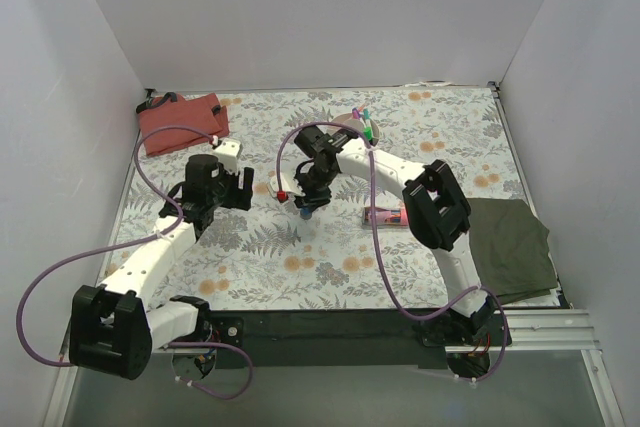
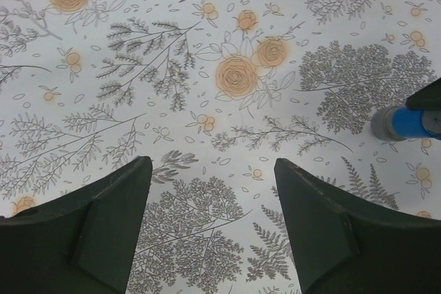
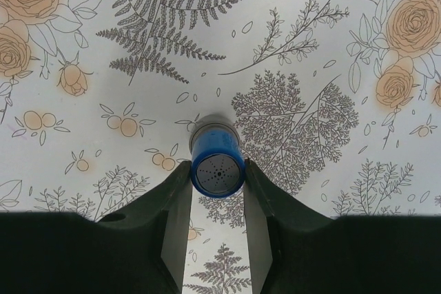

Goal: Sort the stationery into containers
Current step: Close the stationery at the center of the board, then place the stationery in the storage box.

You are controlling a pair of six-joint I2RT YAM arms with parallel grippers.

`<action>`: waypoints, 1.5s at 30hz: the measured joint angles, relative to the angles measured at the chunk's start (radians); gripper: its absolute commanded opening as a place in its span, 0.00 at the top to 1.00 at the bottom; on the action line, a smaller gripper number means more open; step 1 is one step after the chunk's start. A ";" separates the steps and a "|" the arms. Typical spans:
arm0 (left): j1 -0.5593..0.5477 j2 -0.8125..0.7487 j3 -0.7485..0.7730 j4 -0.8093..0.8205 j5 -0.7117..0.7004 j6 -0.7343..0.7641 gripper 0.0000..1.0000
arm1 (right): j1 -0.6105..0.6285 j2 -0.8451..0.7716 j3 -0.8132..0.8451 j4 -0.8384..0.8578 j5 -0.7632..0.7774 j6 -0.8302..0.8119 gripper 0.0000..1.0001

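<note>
My right gripper (image 1: 306, 204) is shut on a small blue cylinder (image 1: 305, 213) near the table's middle. In the right wrist view the fingers clamp the cylinder (image 3: 217, 163) on both sides, its perforated end facing the camera, and the gripper (image 3: 218, 170) is low over the cloth. My left gripper (image 1: 240, 190) is open and empty just left of it. Its wrist view shows only cloth at the gripper (image 2: 213, 166), with the cylinder (image 2: 406, 123) at the right edge. A pink tube (image 1: 385, 215) lies right of centre. The red pouch (image 1: 182, 122) lies at the back left. The white tub (image 1: 360, 127) with capped pens is partly hidden behind my right arm.
A flowered cloth (image 1: 300, 267) covers the table. A small red fitting (image 1: 282, 194) sits on the right gripper. A dark green folded cloth (image 1: 512, 247) lies at the right edge. White walls close in the back and both sides.
</note>
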State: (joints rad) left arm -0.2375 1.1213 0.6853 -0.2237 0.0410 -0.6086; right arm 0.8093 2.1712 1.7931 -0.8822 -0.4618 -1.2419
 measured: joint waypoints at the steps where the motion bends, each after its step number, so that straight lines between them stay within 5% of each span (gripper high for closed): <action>1: 0.010 -0.002 -0.002 0.000 0.001 -0.001 0.28 | 0.000 -0.005 -0.005 0.006 0.000 0.006 0.99; 15: 0.040 0.016 0.033 0.024 0.047 0.050 0.29 | 0.000 -0.062 -0.031 -0.097 0.068 0.035 0.99; 25: 0.040 0.091 0.103 0.069 0.086 0.085 0.29 | -0.114 -0.066 0.262 -0.242 0.100 0.066 0.99; 45: 0.040 0.311 0.208 0.157 0.136 0.091 0.30 | -0.261 -0.104 0.457 -0.142 0.137 0.171 0.99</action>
State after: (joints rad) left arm -0.1970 1.4319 0.8932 -0.0669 0.1768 -0.5179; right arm 0.5480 2.0674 2.2501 -1.0241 -0.3248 -1.0710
